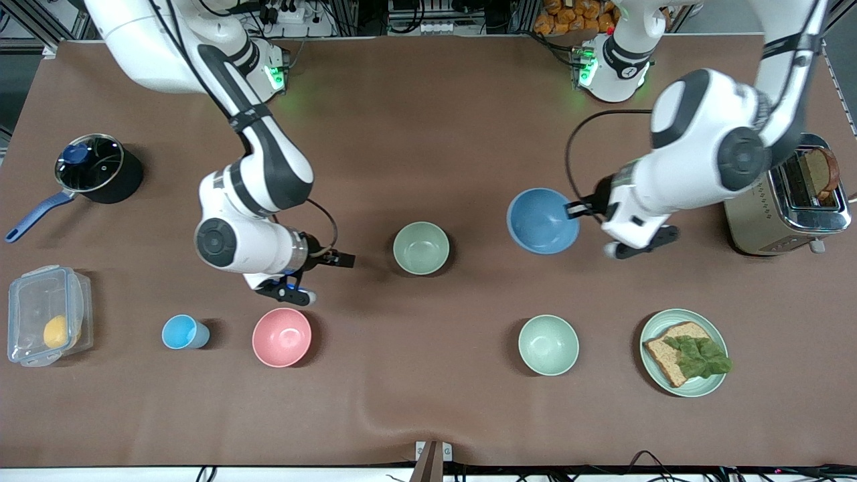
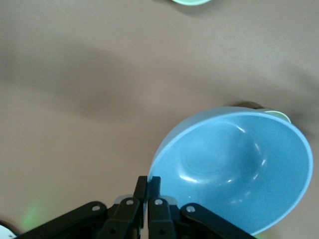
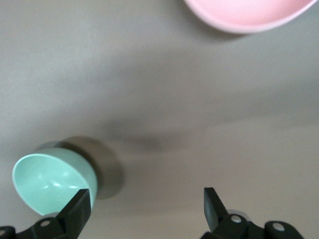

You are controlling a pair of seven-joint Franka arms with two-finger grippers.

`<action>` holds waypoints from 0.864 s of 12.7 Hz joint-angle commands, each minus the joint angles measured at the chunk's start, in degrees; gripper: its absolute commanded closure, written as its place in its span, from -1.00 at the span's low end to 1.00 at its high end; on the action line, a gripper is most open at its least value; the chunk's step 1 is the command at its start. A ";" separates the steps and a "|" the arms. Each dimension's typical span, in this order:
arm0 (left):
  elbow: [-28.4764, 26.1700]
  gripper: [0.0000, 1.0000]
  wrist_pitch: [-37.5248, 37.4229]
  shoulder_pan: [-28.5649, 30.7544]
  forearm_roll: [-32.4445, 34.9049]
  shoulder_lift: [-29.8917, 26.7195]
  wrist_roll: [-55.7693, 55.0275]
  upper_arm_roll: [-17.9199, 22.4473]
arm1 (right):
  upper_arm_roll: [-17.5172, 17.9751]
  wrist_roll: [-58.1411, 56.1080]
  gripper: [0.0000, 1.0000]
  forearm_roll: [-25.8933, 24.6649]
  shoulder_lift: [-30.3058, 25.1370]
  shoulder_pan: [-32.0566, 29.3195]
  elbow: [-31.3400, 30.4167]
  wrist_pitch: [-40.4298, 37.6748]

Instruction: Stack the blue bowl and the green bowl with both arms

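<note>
No readable text, label, brand, number or sign is being shown in any of the three views. Nothing legible is being carried by the bowls, the pot, the toaster, the plate or the arms.
</note>
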 commanded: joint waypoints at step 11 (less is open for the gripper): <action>0.75 1.00 4.21 -5.81 2.29 3.34 -10.03 0.08 | 1.00 0.51 -1.00 4.05 4.53 -0.17 0.13 7.65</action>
